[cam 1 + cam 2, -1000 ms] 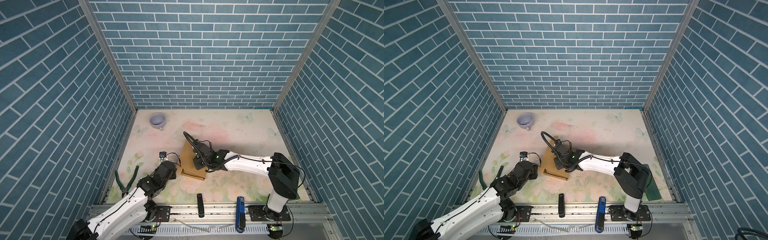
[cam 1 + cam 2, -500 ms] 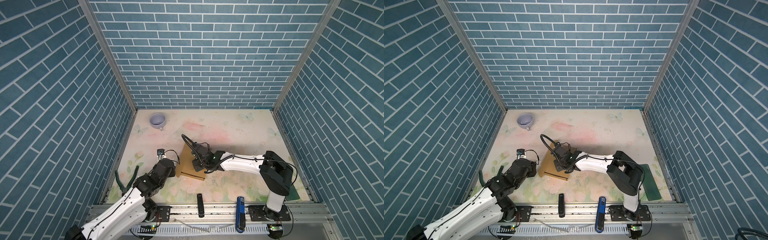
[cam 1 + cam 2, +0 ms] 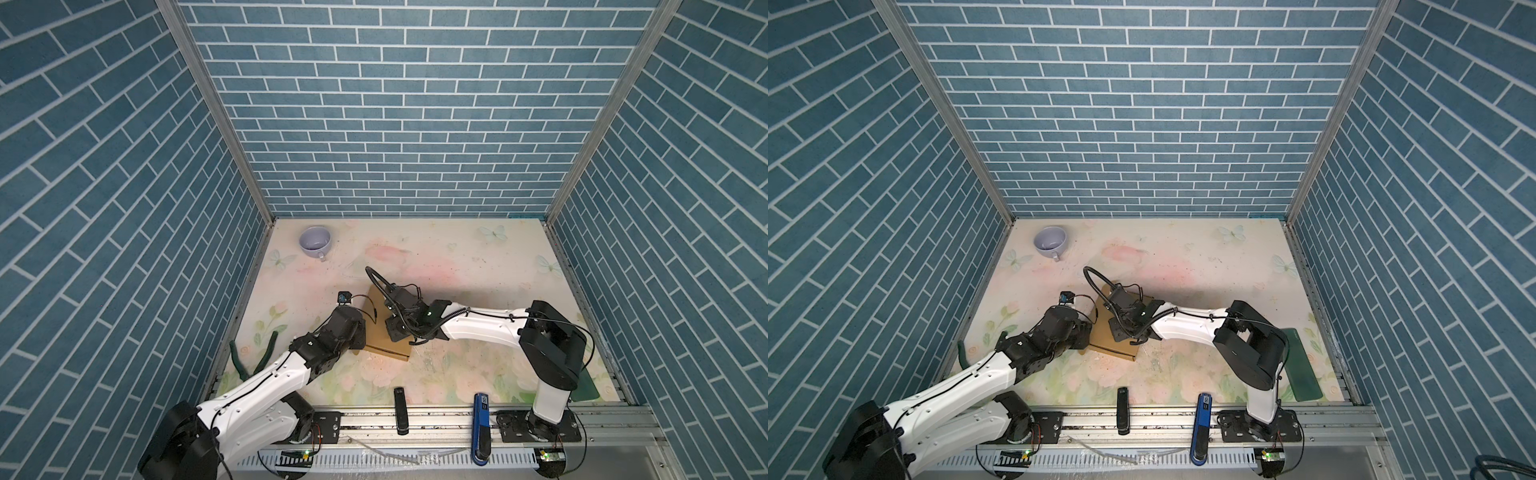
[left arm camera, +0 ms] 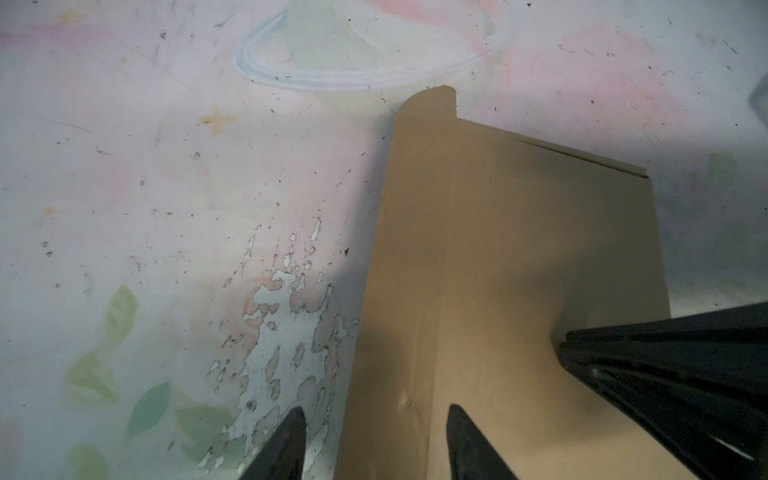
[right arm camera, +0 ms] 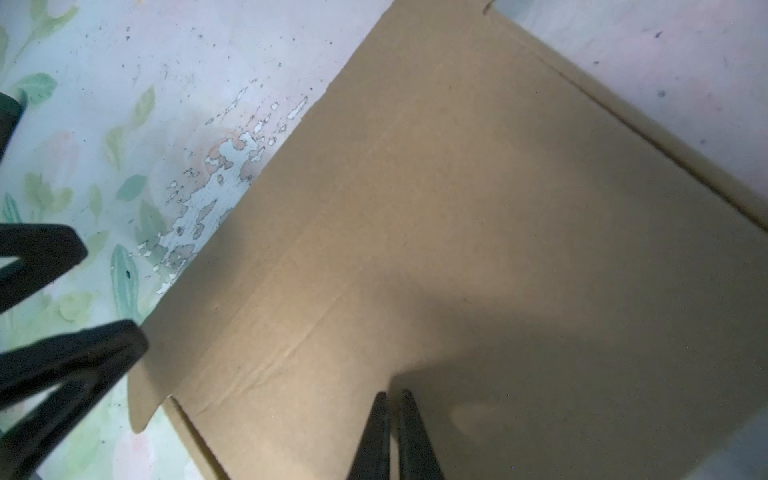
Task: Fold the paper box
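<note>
Find the paper box (image 3: 380,347) lying flat a little left of the middle of the surface (image 3: 457,266), between the two arms. Note the right tool (image 5: 392,395) with fingers together, tips set down on the broad panel (image 5: 457,208) as a hold-down, clamping nothing. Note the left tool (image 4: 375,409) with fingers apart, straddling the long side strip (image 4: 390,332) creased along the box edge nearest that arm: one finger (image 4: 291,440) over bare surface, its partner over cardboard. Cannot tell any contact there.

Probably the step of raising this side wall. To do it well:
- Slip the outer finger under the strip's free edge and close lightly.
- Swing upward about the crease rather than pulling outward.
- Press with the right tool close to the crease, to stop the panel lifting or sliding.
- Spare the rounded tab (image 4: 432,104) at the strip's far end from bending.
</note>
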{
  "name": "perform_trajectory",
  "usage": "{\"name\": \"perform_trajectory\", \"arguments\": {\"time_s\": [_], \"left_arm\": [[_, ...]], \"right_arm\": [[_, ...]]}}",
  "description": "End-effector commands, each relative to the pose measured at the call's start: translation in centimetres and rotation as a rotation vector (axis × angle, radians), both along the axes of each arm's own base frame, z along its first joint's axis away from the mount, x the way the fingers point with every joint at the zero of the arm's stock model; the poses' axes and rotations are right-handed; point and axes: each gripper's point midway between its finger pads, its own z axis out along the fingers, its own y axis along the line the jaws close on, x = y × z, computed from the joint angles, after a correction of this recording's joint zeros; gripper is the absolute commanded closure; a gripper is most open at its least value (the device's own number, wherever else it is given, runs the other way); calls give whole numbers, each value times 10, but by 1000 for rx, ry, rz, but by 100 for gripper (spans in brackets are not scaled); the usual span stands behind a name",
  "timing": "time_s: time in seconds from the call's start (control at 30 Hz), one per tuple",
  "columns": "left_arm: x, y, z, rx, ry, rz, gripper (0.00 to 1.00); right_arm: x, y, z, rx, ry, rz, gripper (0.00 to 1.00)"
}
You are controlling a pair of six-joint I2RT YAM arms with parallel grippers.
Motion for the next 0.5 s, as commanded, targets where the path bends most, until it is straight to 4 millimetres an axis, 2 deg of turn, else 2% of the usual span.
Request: {"name": "perform_trajectory", "arguments": {"time_s": [0.0, 0.1, 0.2, 0.3, 0.47], "left_arm": [[11, -11, 9, -23, -19, -28, 44], [17, -10, 7, -27, -9, -23, 45], [26, -7, 7, -39, 8, -18, 48], [37, -5, 6, -25, 25, -16, 52], [47, -8, -3, -1, 70, -35, 62]], "right_arm": [[1, -26, 13, -17, -17, -73, 89], [4, -38, 39, 12, -60, -115, 87], [3, -56, 55, 8, -80, -163, 85], [-1, -78, 58, -33, -73, -223, 84], [-7, -102, 50, -57, -56, -301, 82]]}}
